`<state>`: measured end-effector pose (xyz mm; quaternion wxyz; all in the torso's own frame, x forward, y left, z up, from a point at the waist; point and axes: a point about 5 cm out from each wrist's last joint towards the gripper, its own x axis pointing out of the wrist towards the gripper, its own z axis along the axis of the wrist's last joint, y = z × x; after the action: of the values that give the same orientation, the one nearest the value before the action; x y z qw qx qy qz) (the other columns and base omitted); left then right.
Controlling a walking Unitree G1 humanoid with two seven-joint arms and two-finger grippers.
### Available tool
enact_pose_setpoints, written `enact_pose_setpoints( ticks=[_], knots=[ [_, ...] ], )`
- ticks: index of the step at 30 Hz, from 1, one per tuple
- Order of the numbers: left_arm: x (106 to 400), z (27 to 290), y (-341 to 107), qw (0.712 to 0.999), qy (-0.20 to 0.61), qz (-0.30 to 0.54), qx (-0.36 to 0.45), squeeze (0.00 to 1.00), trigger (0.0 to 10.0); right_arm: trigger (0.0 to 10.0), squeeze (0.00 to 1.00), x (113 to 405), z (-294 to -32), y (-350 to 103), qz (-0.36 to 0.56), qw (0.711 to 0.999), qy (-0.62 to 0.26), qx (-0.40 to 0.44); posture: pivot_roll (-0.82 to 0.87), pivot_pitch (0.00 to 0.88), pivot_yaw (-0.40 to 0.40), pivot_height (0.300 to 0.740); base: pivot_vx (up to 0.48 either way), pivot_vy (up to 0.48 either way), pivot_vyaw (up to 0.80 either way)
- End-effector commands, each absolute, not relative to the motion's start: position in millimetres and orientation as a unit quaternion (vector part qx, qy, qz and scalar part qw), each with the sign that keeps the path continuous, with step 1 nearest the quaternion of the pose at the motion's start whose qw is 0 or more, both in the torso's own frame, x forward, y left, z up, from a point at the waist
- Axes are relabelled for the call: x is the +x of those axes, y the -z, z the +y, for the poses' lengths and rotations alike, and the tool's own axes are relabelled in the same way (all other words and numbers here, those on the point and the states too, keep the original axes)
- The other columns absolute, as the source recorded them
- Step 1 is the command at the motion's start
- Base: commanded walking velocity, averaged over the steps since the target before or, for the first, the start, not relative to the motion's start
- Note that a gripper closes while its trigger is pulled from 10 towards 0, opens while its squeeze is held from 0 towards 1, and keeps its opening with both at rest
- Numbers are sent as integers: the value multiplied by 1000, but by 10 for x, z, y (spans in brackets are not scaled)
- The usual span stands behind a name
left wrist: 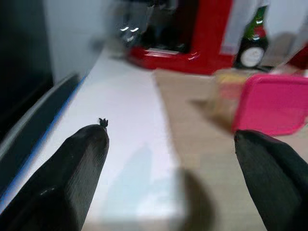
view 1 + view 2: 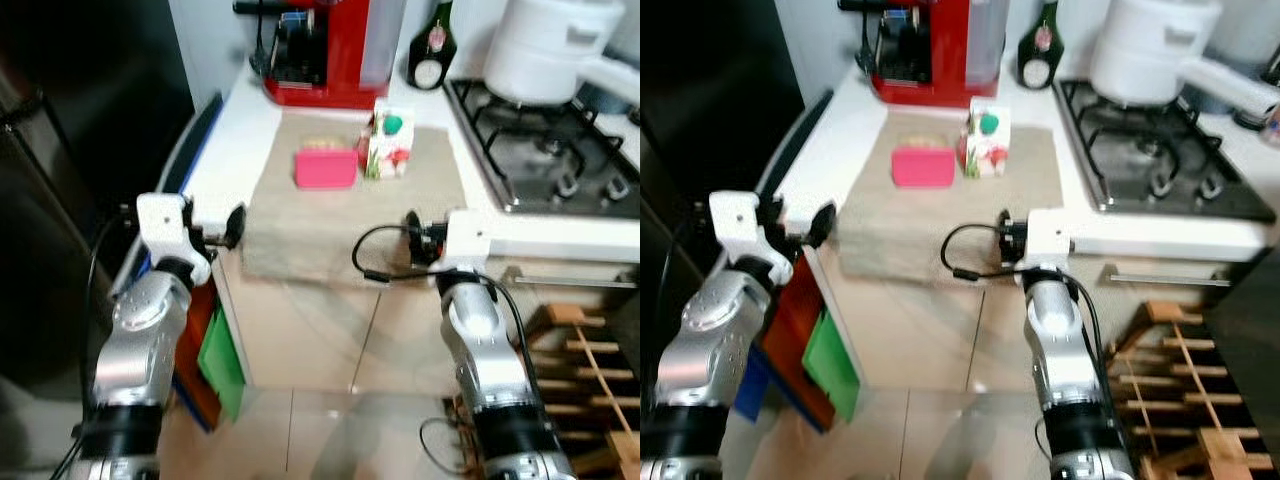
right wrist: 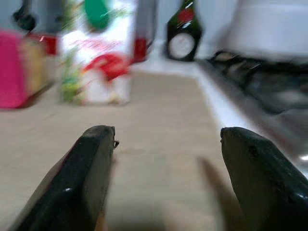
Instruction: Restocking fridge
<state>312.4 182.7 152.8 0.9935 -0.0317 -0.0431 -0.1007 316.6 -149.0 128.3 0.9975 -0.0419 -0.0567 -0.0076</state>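
While both arms wait at the counter edge, the right gripper (image 3: 163,159) has its fingers wide apart, and the juice carton (image 2: 388,144) stands ahead of it, slightly to its left. The left gripper (image 1: 178,168) is also wide, with the pink box (image 2: 326,168) ahead. A good approach probably keeps the carton upright and centred between the fingers.

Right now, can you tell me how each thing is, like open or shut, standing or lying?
left gripper: open, holding nothing, at the counter's front edge.
right gripper: open, holding nothing, over the cloth.
pink box: lid on, resting on the cloth.
carton: upright, green cap on.
dark bottle: upright, by the wall.
white pot: lid on, sitting on the stove.
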Motion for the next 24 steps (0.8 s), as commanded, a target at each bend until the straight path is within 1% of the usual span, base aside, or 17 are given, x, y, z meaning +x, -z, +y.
enact_pose_setpoints(
  ticks=[1, 9, 13, 17, 24],
  knots=[
    [3126, 1810, -1570, 992, 111, -51, -19, 0, 10000, 10000, 0, 3179, -1524, -1361, -72, 996, 17, -41, 60, 0, 15, 740, 0, 0, 0],
    [3114, 1775, -1514, 992, 120, -47, 2, 0, 10000, 10000, 0, 3211, -1494, -1291, -55, 998, 6, -43, 63, 0, 12, 740, 0, 0, 0],
    [3077, 1803, -1372, 992, 121, -12, 40, 0, 10000, 10000, 0, 3185, -1494, -1172, -24, 1000, -8, -13, 68, 0, 6, 740, 0, 0, 0],
    [3056, 1770, -1313, 990, 131, -1, 51, 0, 10000, 10000, 0, 3148, -1468, -1083, -1, 1000, -26, 13, 68, 0, 1, 740, 0, 0, 0],
    [3060, 1737, -1272, 989, 137, 3, 52, 0, 10000, 10000, 0, 3099, -1470, -1043, 4, 999, -44, 11, 58, 0, -1, 740, 0, 0, 0]
  ],
)
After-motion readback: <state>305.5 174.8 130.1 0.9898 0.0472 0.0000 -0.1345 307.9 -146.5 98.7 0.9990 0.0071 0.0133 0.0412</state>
